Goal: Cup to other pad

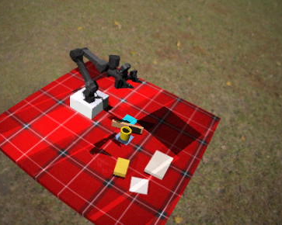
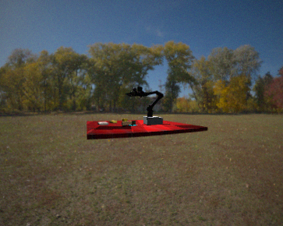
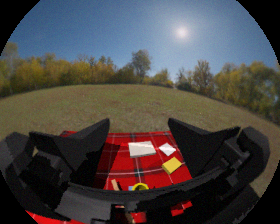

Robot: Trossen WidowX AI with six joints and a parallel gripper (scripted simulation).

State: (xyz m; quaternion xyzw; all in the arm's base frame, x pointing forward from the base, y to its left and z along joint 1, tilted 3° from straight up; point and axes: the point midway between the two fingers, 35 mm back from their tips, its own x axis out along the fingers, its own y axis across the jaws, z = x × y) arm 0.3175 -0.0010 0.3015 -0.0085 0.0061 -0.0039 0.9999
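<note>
The yellow cup (image 1: 126,136) (image 3: 140,185) stands upright on the blue pad (image 1: 125,143) (image 3: 130,188). Its inside is dark, and I cannot make out the marbles. The cyan pad (image 1: 129,119) (image 2: 133,125) lies on the other side of a low wooden bar, nearer the arm's base, with nothing seen on it. My gripper (image 1: 137,84) (image 2: 128,94) (image 3: 139,121) is open and empty, high above the cloth and well away from the cup, with its fingers pointing roughly level outward.
The wooden bar (image 1: 116,124) (image 3: 115,185) stands between the two pads, close beside the cup. Beyond the cup lie a yellow block (image 1: 121,167) (image 3: 172,165), a large whitish block (image 1: 158,164) (image 3: 142,148) and a small white piece (image 1: 139,185) (image 3: 167,149). The arm stands on a white base (image 1: 81,105).
</note>
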